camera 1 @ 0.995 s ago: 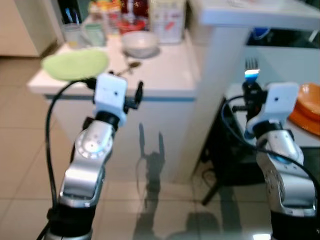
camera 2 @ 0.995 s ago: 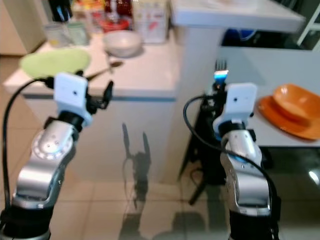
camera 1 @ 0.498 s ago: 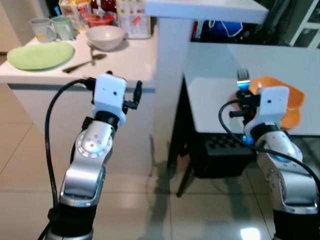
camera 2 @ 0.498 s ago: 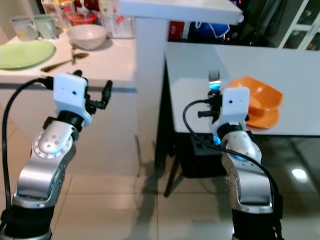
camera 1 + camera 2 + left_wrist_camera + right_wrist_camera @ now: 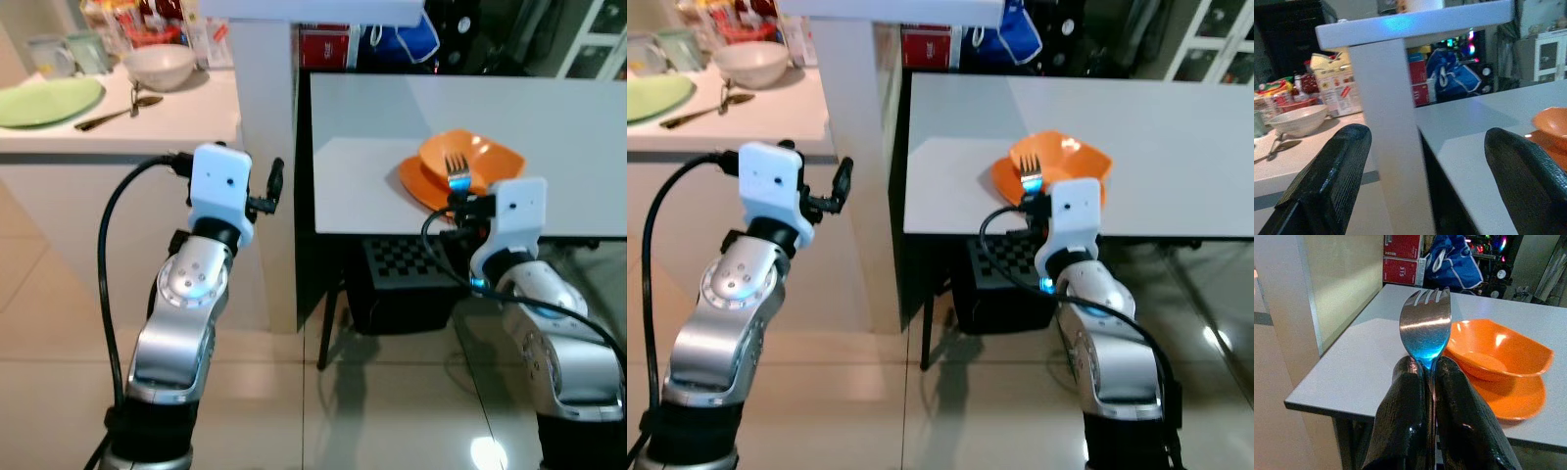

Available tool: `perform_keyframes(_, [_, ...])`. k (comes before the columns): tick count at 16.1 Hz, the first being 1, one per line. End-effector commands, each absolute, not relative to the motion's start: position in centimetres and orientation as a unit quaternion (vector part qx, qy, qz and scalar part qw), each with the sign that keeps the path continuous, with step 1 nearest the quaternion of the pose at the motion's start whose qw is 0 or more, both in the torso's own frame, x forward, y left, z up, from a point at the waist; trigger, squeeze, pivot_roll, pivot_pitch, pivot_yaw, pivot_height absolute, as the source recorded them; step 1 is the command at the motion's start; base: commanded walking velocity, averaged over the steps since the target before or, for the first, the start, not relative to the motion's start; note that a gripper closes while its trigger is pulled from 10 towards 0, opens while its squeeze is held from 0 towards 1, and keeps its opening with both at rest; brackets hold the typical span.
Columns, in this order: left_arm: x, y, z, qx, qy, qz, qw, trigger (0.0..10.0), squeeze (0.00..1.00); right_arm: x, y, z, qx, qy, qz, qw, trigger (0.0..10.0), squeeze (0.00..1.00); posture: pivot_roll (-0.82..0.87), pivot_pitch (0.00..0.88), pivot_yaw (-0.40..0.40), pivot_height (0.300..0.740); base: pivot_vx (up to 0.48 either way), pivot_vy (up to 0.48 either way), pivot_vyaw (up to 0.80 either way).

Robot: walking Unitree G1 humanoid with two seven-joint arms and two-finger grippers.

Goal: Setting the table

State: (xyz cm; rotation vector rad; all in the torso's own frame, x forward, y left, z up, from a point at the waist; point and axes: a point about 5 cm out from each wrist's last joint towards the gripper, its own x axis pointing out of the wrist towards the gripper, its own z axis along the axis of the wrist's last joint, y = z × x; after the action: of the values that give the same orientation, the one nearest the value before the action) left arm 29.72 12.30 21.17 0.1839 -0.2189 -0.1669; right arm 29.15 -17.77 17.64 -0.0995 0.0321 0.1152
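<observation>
1. Right tool (image 5: 1426, 382) clamped on a fork (image 5: 1426, 325), tines forward, held roughly level just short of the near edge of the grey tabletop (image 5: 392, 127).
2. Left tool (image 5: 1420, 171) raised beside the white pillar (image 5: 1388, 122), fingers (image 5: 1327, 181) spread wide apart, nothing between them.
3. On that tabletop: an orange bowl (image 5: 468, 157) resting on an orange plate (image 5: 1513, 399), just beyond the fork.
4. On the white counter (image 5: 127, 122) to the left: a green plate (image 5: 44, 98), a spoon (image 5: 113, 113), a white bowl (image 5: 157, 64) and cups, well apart from the fork.
5. Judged risk: fork gripped near the head on a thin handle, so likely to pivot or slip if the tines knock the bowl.
6. Judged risk: wrist close to the tabletop edge, so a low approach may catch it and jolt the plate.
7. Judged risk: released level, the fork may drop or slide off the near edge.
</observation>
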Motion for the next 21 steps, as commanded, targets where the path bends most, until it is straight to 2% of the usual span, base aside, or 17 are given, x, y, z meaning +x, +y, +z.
perform_keyframes(1, [29.7, 12.1, 21.3, 0.088, -0.111, -0.092, 0.986, 10.0, 0.00, 29.2, -17.6, 17.7, -0.045, 0.020, 0.063, 0.997, 10.0, 0.00, -0.01, 0.000, 0.002, 0.740, 0.000, 0.000, 0.00])
perform_keyframes(4, [29.8, 12.1, 21.4, 0.086, -0.112, -0.098, 0.985, 10.0, 0.00, 29.2, -17.3, 17.5, -0.047, 0.026, 0.070, 0.996, 10.0, 0.00, 0.00, 0.000, 0.003, 0.740, 0.092, 0.000, 0.00])
perform_keyframes(12, [29.8, 12.1, 21.4, 0.083, -0.112, -0.105, 0.985, 10.0, 0.00, 29.3, -17.1, 17.5, -0.051, 0.031, 0.075, 0.995, 10.0, 0.00, 0.00, 0.000, 0.004, 0.740, 0.375, 0.000, 0.00])
perform_keyframes(17, [29.7, 12.2, 21.3, 0.085, -0.111, -0.105, 0.985, 10.0, 0.00, 29.2, -15.8, 17.1, -0.035, 0.042, 0.126, 0.990, 10.0, 0.00, 0.00, 0.000, -0.003, 0.740, 0.393, 0.000, 0.00])
perform_keyframes(21, [29.3, 12.7, 21.0, 0.093, -0.106, -0.104, 0.985, 10.0, 0.00, 29.1, -15.3, 16.3, 0.004, 0.054, 0.133, 0.990, 10.0, 0.00, 0.01, 0.000, -0.006, 0.740, 0.383, 0.000, 0.00])
